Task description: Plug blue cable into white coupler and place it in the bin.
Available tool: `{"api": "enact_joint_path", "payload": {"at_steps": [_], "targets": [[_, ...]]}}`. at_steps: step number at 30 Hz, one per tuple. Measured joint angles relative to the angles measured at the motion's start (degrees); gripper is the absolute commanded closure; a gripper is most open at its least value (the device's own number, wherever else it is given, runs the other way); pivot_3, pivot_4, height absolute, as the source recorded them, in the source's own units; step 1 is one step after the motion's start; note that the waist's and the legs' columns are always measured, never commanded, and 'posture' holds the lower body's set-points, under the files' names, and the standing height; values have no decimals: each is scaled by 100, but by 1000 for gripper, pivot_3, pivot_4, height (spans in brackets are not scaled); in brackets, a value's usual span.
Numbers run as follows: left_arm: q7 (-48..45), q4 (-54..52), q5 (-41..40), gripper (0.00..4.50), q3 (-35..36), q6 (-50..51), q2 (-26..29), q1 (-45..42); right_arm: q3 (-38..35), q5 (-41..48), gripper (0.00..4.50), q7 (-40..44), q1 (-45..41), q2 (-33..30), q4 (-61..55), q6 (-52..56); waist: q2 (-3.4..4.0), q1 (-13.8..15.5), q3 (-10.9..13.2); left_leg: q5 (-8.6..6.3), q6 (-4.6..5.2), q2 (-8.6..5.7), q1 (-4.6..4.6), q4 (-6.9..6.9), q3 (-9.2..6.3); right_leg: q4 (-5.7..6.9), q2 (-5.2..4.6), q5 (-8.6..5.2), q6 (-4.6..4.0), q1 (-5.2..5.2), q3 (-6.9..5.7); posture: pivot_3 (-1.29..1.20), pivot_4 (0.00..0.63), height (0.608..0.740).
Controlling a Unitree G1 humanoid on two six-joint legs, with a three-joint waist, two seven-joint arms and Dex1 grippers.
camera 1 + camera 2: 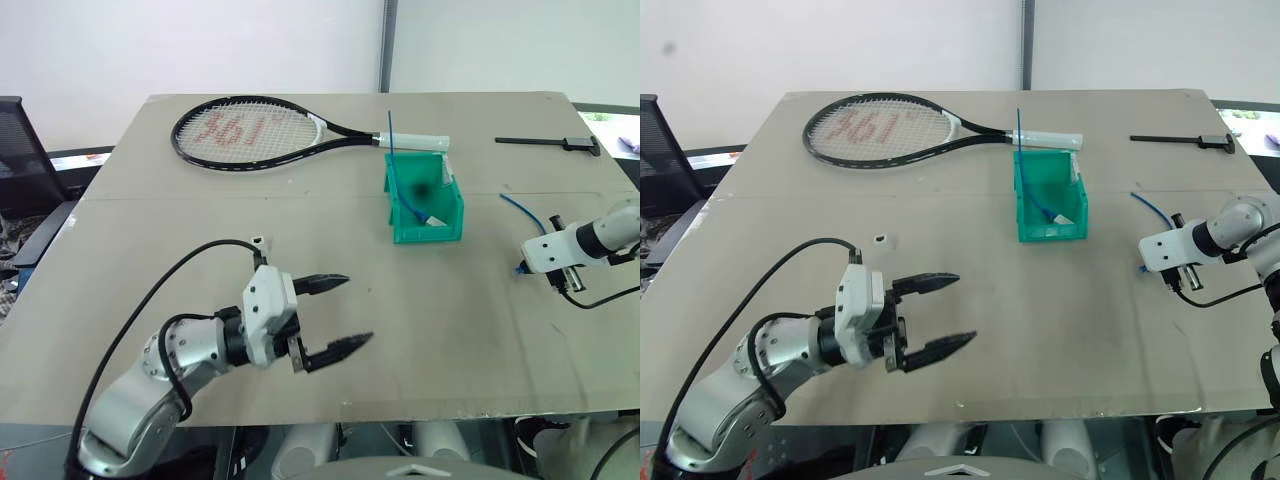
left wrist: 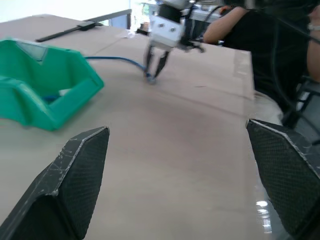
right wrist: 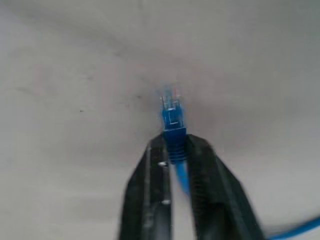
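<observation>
Near the table's right edge, my right gripper (image 3: 175,145) points down at the table, shut on the blue cable (image 3: 173,117) just behind its plug. The clear plug sticks out past the fingertips, close to the tabletop. The rest of the cable (image 1: 522,207) curves away behind that gripper (image 1: 520,268). The white coupler (image 1: 258,241) lies alone on the table at the left, just beyond my left gripper (image 1: 357,310). That gripper is open, level and empty, pointing right. The green bin (image 1: 447,218) stands mid-table between the two grippers.
Another blue cable (image 1: 393,135) sticks up out of the bin, with a white piece at its bottom. A black tennis racket (image 1: 250,130) lies along the far side. A black tool (image 1: 550,143) lies at the far right. A person (image 2: 280,35) sits beyond the table's right edge.
</observation>
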Motion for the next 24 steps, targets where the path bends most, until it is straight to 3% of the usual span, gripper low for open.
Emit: {"api": "enact_joint_path", "payload": {"at_steps": [7, 8, 9, 13, 17, 20, 24], "targets": [[-165, 412, 325, 0, -104, -448, -197, 138, -239, 540, 4472, 597, 391, -3, -927, 992, 2, 12, -1, -1, -50, 68, -13, -10, 3, -22, 46, 31, -27, -22, 24, 0, 150, 740], [-237, 774, 526, 0, 47, -859, -246, 436, -346, 919, 4472, 874, 1071, 159, -3044, 3009, 6, -29, -4, -16, -78, 102, -19, -28, 13, -26, 78, 23, -41, -46, 42, 0, 150, 740], [-241, 790, 540, 0, 54, -867, -247, 444, -334, 932, 4472, 878, 1084, 182, -3113, 3068, 6, -34, -4, -18, -81, 106, -20, -27, 14, -26, 81, 23, -42, -48, 43, 0, 150, 740], [-401, 1130, 714, 0, 119, -1295, -266, 557, 204, 737, 4472, 607, 1065, 1378, -4898, 5267, 7, -98, -4, -31, -85, 134, -25, -26, 25, -27, 109, 24, -58, -62, 51, 0, 150, 740], [-417, 1271, 963, 0, 113, -1417, -237, 488, 694, 319, 4472, 179, 722, 2165, -5016, 5868, 4, -94, -5, -41, -70, 137, -20, -22, 30, -27, 119, 36, -72, -61, 48, 0, 150, 740], [-393, 1381, 1123, 0, 114, -1430, -221, 412, 888, 165, 3471, -85, 588, 2561, -4894, 6003, -3, -115, -10, -41, -70, 150, -5, -22, 41, -26, 134, 46, -86, -57, 41, 0, 150, 740], [-415, 1472, 1230, 0, 115, -1331, -72, 241, 789, 174, 1449, -527, 498, 2907, -4520, 6008, -5, -155, -13, -37, -83, 176, 5, -24, 44, -24, 164, 59, -104, -58, 42, 0, 150, 740]]}}
